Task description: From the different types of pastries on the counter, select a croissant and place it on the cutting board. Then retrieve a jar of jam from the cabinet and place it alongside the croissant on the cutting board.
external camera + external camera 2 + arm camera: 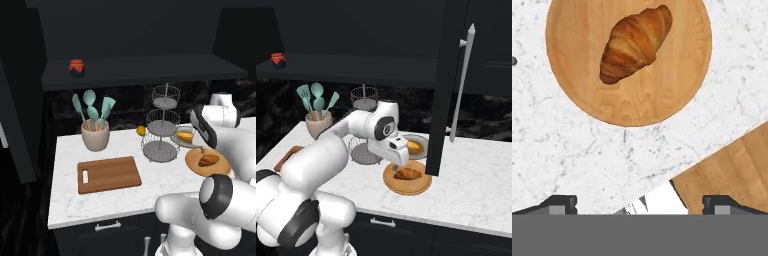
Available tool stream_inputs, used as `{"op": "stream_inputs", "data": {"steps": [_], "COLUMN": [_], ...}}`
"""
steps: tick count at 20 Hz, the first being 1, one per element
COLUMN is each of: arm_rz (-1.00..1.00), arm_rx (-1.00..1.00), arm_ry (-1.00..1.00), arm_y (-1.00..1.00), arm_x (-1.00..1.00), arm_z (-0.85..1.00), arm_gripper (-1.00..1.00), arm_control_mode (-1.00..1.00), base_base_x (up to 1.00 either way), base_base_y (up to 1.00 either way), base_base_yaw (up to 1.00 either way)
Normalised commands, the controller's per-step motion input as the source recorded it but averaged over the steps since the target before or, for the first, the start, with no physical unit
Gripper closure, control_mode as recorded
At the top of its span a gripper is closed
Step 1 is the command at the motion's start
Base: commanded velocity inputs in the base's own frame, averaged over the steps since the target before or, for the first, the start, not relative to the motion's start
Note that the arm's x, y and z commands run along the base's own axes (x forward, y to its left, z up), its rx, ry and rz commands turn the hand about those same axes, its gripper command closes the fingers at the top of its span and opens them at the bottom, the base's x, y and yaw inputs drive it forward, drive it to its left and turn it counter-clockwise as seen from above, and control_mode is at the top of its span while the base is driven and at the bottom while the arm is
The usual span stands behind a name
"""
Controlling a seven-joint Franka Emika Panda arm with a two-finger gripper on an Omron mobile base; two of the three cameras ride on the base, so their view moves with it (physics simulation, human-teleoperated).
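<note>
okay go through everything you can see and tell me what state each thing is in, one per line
croissant: lying on the round wooden plate, not gripped
gripper: open, above the plate
cutting board: flat on the counter, bare
jar of jam: upright on the cabinet shelf
paler pastry: on a light plate

The arm (331,150) is showing glossy white, rounded shells with dark grey joint caps; the gripper (639,202) is ending in two small dark, blocky fingertips (561,204).

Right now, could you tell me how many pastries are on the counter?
2: a croissant on the round wooden plate, and a paler pastry on the plate behind it. None seem hidden.
</note>
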Motion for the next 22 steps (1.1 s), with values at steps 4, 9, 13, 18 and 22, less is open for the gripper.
{"op": "stream_inputs", "data": {"steps": [4, 9, 13, 18, 22], "arm_rz": [-0.18, -0.01, -0.07, -0.06, -0.04], "arm_rx": [0.04, 0.00, 0.00, 0.00, 0.00], "arm_ry": [-0.07, 0.00, 0.00, 0.00, 0.00], "arm_y": [-0.17, 0.00, -0.04, -0.18, -0.15], "arm_x": [-0.07, 0.00, 0.00, 0.12, 0.21], "arm_z": [-0.34, -0.05, -0.21, -0.05, -0.01], "arm_gripper": [-1.00, -1.00, -1.00, -1.00, -1.00], "arm_control_mode": [-1.00, -1.00, -1.00, -1.00, -1.00], "base_base_x": [0.00, 0.00, 0.00, 0.00, 0.00], "base_base_y": [0.00, 0.00, 0.00, 0.00, 0.00], "base_base_yaw": [0.00, 0.00, 0.00, 0.00, 0.00]}}
